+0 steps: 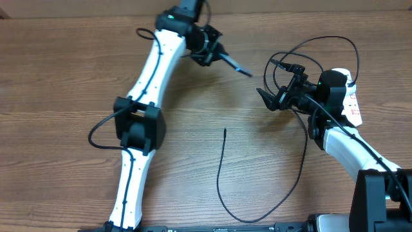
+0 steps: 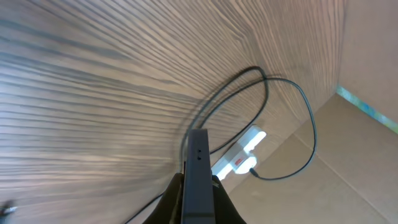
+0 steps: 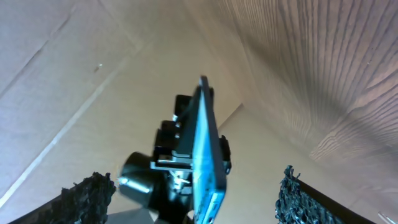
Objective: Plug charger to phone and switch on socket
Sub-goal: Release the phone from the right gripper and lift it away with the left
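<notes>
Near far table (image 1: 64,77) edge, left fingers (image 2: 169,202) clamp phone (image 2: 198,174) edge-on, right fingers (image 3: 300,200) spread, empty

Place: a robot test bench, more lab than home.
Surface: wood-grain laminate surface (image 1: 58,84).
Machines: two white-and-black jointed arms, the left arm (image 1: 154,64) and the right arm (image 1: 347,148), reach in from the near edge.
Enclosure: plain cardboard panels (image 3: 68,81) wall the surface's far side.
Power: a white power strip (image 1: 354,106) lies beside the right arm.

Black charger (image 1: 221,154), white socket (image 2: 247,143), blue phone (image 3: 205,155), wood-grain table (image 1: 64,77)
</notes>
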